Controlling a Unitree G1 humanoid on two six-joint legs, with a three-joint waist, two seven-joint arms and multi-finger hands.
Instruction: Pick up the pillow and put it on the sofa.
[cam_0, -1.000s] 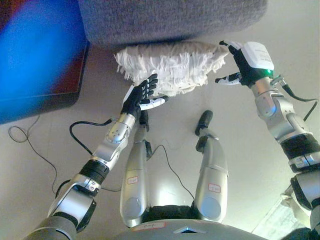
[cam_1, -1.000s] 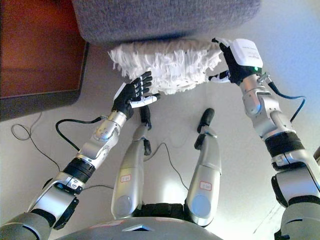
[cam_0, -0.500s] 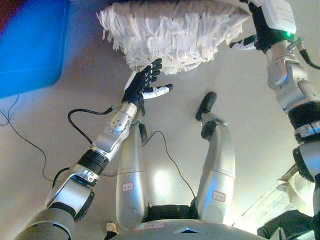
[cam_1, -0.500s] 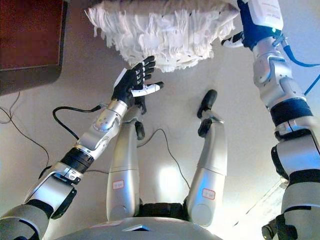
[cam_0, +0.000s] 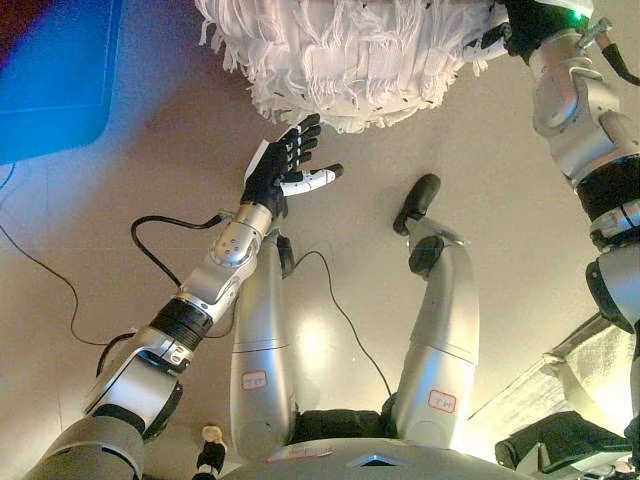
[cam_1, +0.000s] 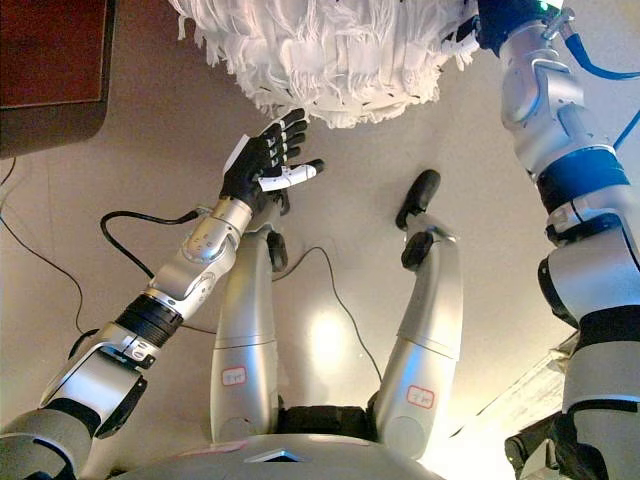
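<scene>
The white shaggy pillow fills the top middle of the view, resting on the beige floor. My right hand is at the pillow's right corner, mostly cut off by the top edge. It is open at that corner, not pinching it. My left hand is open with fingers spread, palm down, just below the pillow's lower left edge and apart from it. The sofa is not in view.
A dark red-brown piece of furniture stands at the upper left. A pale cloth or rug edge and a dark object lie at the lower right.
The view has shifted and the grey sofa has left it. The pillow is still on the floor, larger and higher in view, with my right hand on its corner. My left hand stays just below it.
</scene>
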